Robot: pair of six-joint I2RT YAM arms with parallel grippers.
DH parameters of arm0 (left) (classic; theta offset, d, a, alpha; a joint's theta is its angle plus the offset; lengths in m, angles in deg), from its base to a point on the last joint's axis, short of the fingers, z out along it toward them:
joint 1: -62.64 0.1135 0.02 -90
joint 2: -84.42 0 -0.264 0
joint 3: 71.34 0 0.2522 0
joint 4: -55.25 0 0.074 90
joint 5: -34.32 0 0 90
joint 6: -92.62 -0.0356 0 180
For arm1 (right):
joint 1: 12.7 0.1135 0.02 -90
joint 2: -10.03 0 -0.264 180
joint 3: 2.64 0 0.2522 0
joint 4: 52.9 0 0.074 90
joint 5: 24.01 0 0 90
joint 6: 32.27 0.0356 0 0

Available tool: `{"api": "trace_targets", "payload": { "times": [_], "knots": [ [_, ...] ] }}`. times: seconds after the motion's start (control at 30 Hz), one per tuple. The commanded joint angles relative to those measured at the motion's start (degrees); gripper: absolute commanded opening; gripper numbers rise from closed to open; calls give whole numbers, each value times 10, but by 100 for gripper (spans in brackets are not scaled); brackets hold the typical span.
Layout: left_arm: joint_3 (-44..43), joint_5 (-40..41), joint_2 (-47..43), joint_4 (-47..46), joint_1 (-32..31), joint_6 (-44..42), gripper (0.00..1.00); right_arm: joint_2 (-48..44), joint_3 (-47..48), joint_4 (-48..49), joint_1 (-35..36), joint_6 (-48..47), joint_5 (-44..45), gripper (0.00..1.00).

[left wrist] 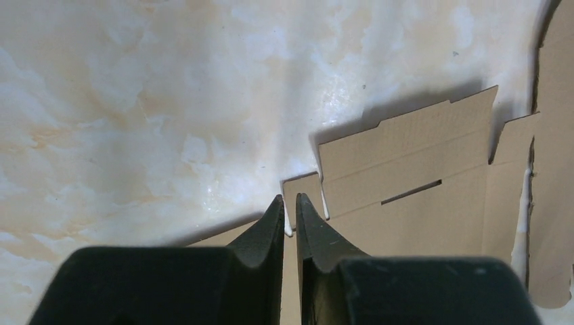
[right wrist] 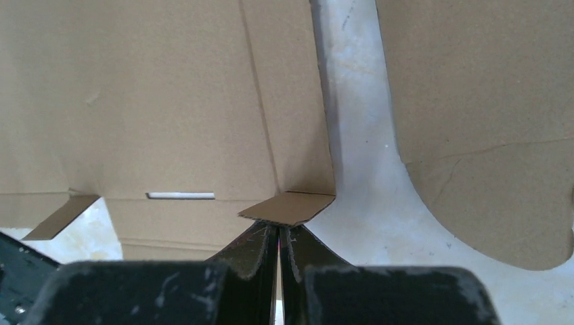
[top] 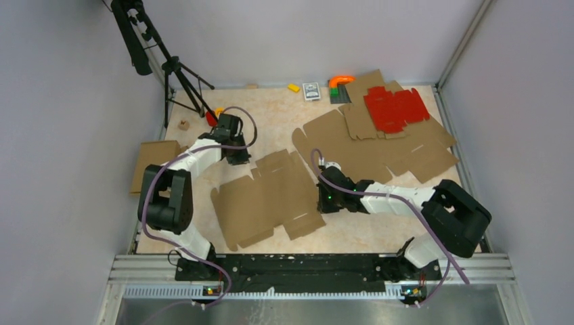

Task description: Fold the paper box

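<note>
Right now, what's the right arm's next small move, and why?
Probably sweep the right gripper up and inward, rotating the raised flap over its crease. The shut tips sit at that flap's edge, and the box otherwise looks unfolded.

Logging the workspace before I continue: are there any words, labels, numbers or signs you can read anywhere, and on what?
Nothing can be read in any view.
On the small dark box at the far edge: a light pattern on its face, too small to read.
On the paper box: plain brown, no print.
On the red sheet: plain, no print.
</note>
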Motion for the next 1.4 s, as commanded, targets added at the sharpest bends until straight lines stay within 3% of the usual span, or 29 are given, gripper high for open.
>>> {"api": "trace_targets", "payload": {
  "times": [0.0, 0.13, 0.23, 0.53, 0.87, 1.37],
  "knots": [
    [-27, -9, 21, -11, 6, -8, 12, 21, 23, 11, -5, -10, 2, 0],
    [-33, -33, 33, -15, 6, -17, 12, -1, 30, 0, -5, -14, 12, 0],
    [-27, -95, 27, -33, 1, -24, 12, -8, 50, -29, -6, -25, 36, 0],
    [22, -144, -29, -75, -108, -45, 8, -9, 75, -56, -6, -41, 60, 0],
    [-21, -139, 77, 8, -135, -62, 3, 13, 99, -57, -10, -58, 70, 0],
    [-54, -126, 127, 53, -148, -90, 1, 60, 119, -42, -25, -85, 83, 0]
  ]
}}
